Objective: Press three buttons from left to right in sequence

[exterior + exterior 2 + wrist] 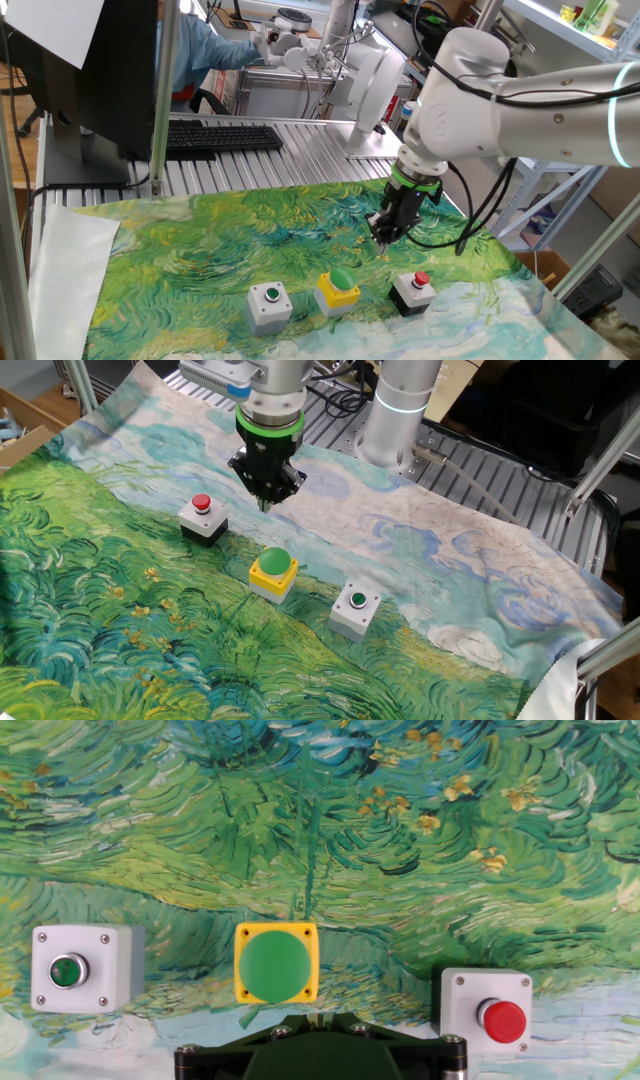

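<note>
Three button boxes stand in a row on the painted cloth. The grey box with a small green button (269, 305) is at the left, the yellow box with a green dome (338, 290) in the middle, and the black box with a red button (412, 292) at the right. They also show in the other fixed view, grey (355, 608), yellow (273, 572) and black (203, 517), and in the hand view, grey (80, 968), yellow (276, 963) and red-button (487, 1010). My gripper (385, 237) hangs above the cloth between the yellow and red-button boxes. Its fingertips (267, 503) meet in a point and touch nothing.
The green and blue painted cloth (200, 260) covers the table front. A black keyboard (215, 138) and a monitor stand lie on the ribbed metal top behind it. A person sits at the back left. The arm's base (395, 410) stands beyond the cloth.
</note>
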Robot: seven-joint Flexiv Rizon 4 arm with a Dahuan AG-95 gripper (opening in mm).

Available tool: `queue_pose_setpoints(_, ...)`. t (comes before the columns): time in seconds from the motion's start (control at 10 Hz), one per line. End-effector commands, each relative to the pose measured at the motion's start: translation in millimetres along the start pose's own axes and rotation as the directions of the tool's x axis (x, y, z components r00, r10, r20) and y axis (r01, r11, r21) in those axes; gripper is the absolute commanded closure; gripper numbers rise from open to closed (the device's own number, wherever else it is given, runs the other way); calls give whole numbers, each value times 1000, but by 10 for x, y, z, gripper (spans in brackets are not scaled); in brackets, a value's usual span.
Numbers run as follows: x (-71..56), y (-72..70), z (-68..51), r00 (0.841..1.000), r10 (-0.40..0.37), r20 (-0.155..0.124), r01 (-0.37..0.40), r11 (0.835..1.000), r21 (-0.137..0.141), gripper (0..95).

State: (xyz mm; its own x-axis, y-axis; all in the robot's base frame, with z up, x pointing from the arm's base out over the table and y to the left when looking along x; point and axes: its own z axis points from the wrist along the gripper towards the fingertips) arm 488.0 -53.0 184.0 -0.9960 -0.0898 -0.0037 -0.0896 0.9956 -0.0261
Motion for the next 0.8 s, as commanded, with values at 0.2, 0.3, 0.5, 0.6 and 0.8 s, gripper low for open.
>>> queue_pose_setpoints(0.2,19,-8,-49,1000,-6,1,6,1000,-3,950)
queue_pose_setpoints(0.3,18,-9,-51,1000,-3,-1,3,1000,-2,950)
queue_pose_setpoints(0.5,18,-9,-51,1000,-1,-3,1,1000,-5,950)
queue_pose_setpoints(0.6,17,-5,-52,1000,2,-1,-2,1000,-8,950)
queue_pose_setpoints(0.8,17,-3,-54,1000,1,0,-1,1000,-11,950)
